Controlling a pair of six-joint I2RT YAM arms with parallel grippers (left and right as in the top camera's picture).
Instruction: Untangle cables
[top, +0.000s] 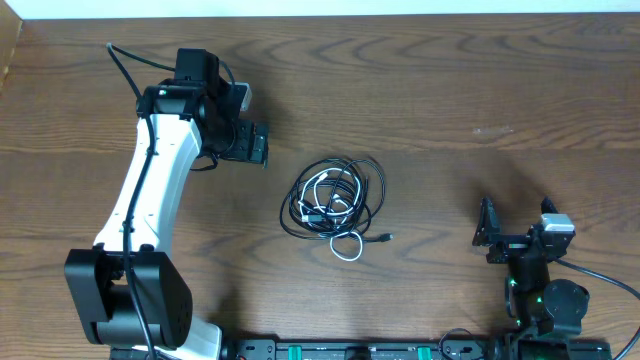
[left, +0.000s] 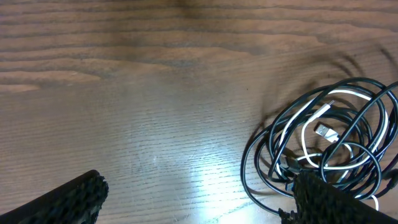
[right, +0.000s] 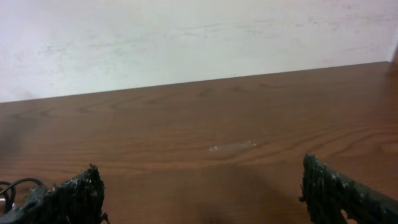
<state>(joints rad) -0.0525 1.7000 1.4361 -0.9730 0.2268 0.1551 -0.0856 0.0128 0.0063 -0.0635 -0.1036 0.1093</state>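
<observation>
Cables are lying as one tangled bundle near the middle of the wooden table. The black loops are encircling the white cord, and one small white loop is sticking out at the near edge of the pile.

Left gripper is standing just left of the bundle, not touching it, with jaws spread wide and gripping nothing. In its wrist view the cables are showing beside the right-hand finger.

Right gripper is sitting well apart to the right, jaws spread wide and empty, facing bare tabletop and a pale wall
</observation>
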